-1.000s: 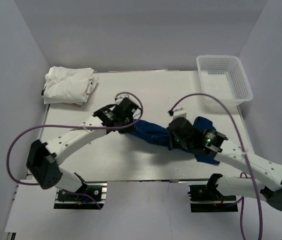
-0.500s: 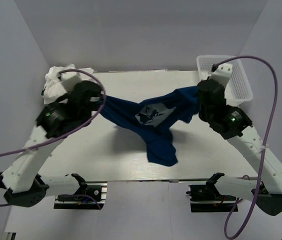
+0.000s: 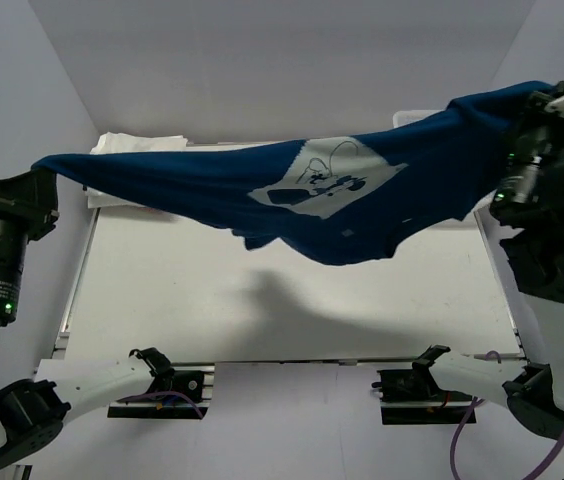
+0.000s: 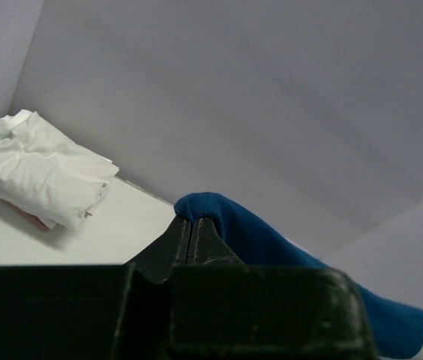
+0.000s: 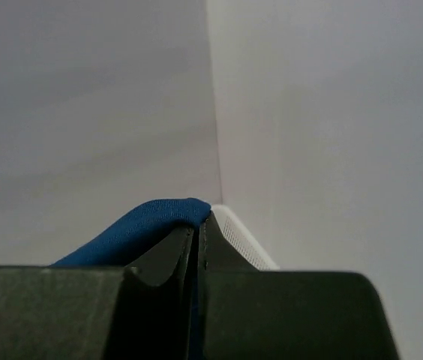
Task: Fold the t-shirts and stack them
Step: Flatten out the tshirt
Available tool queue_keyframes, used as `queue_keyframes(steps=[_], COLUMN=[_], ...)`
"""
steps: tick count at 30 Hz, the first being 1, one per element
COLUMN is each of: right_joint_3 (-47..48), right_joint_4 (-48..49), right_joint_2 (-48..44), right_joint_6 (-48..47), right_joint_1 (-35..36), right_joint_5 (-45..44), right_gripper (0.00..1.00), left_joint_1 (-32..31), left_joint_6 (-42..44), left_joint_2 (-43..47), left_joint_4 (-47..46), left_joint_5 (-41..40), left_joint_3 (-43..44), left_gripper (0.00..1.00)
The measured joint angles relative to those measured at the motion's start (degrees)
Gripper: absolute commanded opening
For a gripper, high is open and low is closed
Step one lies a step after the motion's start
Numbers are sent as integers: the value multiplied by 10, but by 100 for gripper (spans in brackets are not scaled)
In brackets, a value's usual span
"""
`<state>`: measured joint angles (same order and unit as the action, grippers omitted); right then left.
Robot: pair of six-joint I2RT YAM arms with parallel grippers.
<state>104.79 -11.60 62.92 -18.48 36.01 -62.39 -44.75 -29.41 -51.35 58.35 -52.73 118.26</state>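
Dark navy blue cloth t-shirt with white chest print stretched in air above white table. Left gripper clamped on one end, right gripper on other. Folded white t-shirts at far-left corner.

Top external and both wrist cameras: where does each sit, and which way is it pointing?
Top external: above and behind the bases, looking down at the table; both arms show at the sides, stretching the navy t-shirt aloft.
Left wrist: on the raised left arm, facing the back wall; left gripper shut on the shirt's edge, white t-shirts below.
Right wrist: faces the right back corner; right gripper shut on the shirt, basket rim beyond.
Shared: navy t-shirt in all three; white t-shirts in top and left wrist.
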Motion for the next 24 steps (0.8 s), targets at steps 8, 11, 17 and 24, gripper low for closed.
queue_keyframes(steps=[8, 11, 17, 24], right_joint_3=[43, 31, -101, -232], right_joint_4=[57, 79, 124, 102], right_joint_2=[-35, -38, -26, 140], right_joint_6=[-83, -102, -94, 4], right_joint_1=[0, 0, -1, -21], right_joint_5=[-1, -2, -5, 33], right_gripper=[0, 0, 0, 0], left_joint_1=[0, -2, 0, 36], left_joint_6=[27, 22, -10, -89], left_joint_2=[-27, -14, -58, -274], left_joint_4=[-6, -19, -61, -123], left_joint_5=[45, 64, 124, 179], left_joint_3=[-1, -37, -141, -415], left_gripper=[0, 0, 0, 0])
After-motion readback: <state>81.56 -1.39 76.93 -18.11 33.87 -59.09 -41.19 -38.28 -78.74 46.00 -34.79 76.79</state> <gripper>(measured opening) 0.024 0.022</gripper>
